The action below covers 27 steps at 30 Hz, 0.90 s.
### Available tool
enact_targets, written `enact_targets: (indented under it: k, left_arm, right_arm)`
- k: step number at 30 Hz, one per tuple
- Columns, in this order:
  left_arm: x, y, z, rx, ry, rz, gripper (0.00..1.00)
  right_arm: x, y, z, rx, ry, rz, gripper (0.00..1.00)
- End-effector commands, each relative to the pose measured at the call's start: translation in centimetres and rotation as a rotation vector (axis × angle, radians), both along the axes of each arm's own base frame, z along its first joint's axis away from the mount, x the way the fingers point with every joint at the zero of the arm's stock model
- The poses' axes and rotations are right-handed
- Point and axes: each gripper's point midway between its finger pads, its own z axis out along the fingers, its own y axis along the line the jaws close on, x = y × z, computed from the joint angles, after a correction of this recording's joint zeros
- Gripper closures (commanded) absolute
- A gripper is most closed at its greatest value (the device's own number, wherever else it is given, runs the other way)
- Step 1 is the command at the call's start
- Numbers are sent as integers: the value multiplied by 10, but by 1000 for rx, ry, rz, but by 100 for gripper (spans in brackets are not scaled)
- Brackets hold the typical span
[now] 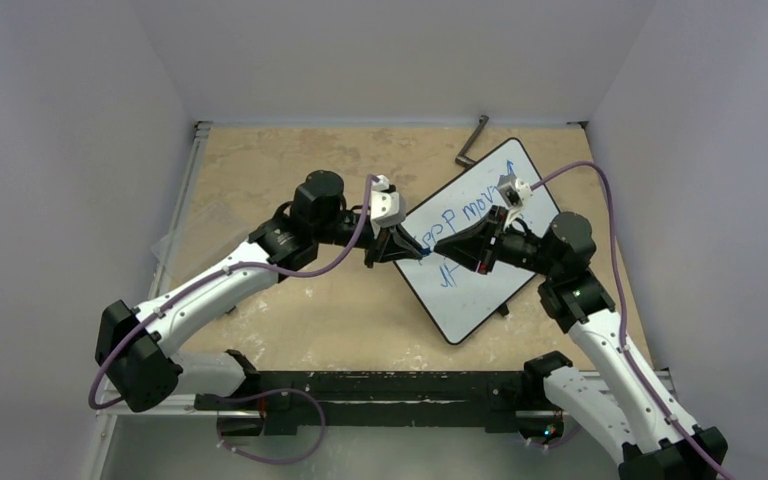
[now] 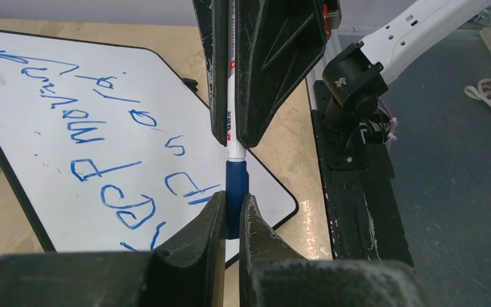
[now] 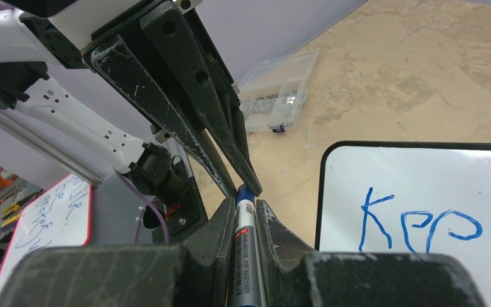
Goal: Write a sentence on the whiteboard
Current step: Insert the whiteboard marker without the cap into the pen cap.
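Honestly, I'd line up first: left gripper (image 2: pixel 233 199) pinches the blue cap (image 2: pixel 236 178), right gripper (image 3: pixel 244 206) clamps the marker barrel (image 3: pixel 245 246) just opposite, so move straight, no twisting.

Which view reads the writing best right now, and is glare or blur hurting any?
Left wrist: sentence crisp on the whiteboard, no glare; left pincer near the lens is soft. Right wrist: slight sheen at the board's right edge. Top external: letters tiny, arms cover some.
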Motion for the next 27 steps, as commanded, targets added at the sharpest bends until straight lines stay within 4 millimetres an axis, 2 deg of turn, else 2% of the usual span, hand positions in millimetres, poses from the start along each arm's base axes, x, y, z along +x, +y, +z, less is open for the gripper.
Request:
enact_targets:
  k: [1,14,27]
  left_arm:
    - [2,-13,58,-144,-120,-18,100]
    - [27,-23,77,-195,-185,103,100]
    - [17,-36,94,-236,-291,63,100]
  right_arm:
    - [-5,6,-9,-8,39,40,100]
    - [7,9,-12,47,170,-41,100]
    - [19,11,-21,74,318,-95,100]
